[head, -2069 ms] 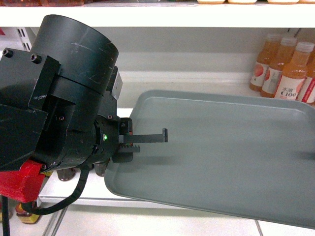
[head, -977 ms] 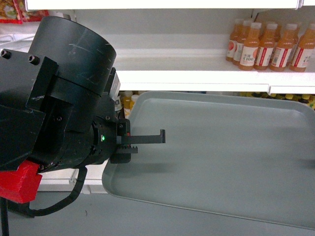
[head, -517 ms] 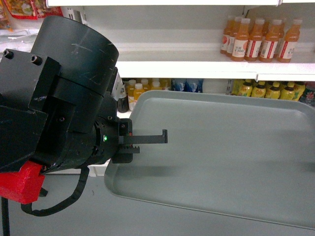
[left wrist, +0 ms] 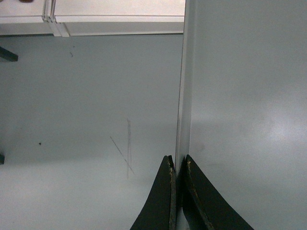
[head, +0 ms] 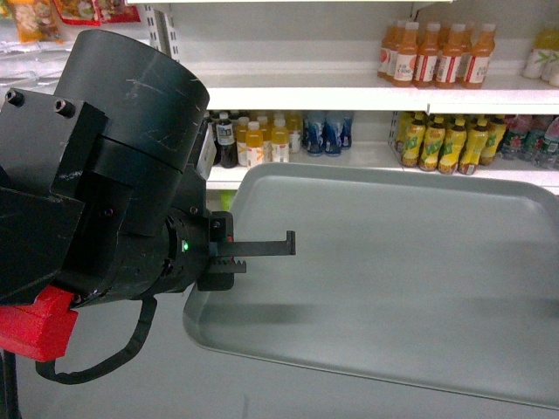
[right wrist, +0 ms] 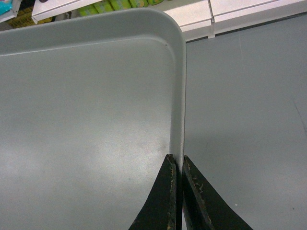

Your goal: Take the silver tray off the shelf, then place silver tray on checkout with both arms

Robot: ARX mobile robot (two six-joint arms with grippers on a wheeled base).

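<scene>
The silver tray [head: 393, 279] hangs in the air in front of the shelf [head: 297, 92], clear of its boards. My left gripper [head: 236, 257] is shut on the tray's left rim; in the left wrist view the gripper [left wrist: 178, 160] pinches the thin rim, with the tray [left wrist: 249, 96] on the right. My right gripper [right wrist: 178, 160] is shut on the opposite rim just below a rounded corner of the tray [right wrist: 86, 120]. The head view does not show the right gripper. The checkout is out of view.
Orange drink bottles [head: 437, 52] stand on the upper shelf board, with yellow bottles [head: 445, 144] and small mixed bottles [head: 262, 140] a row lower. Snack packets [head: 52, 13] hang at top left. Grey floor [left wrist: 86, 120] lies under the tray, and the white shelf base [right wrist: 240, 14] is beyond.
The shelf has drawn away from the camera: more rows of bottles have come into view behind the tray. The tray and left gripper keep the same place in the head view.
</scene>
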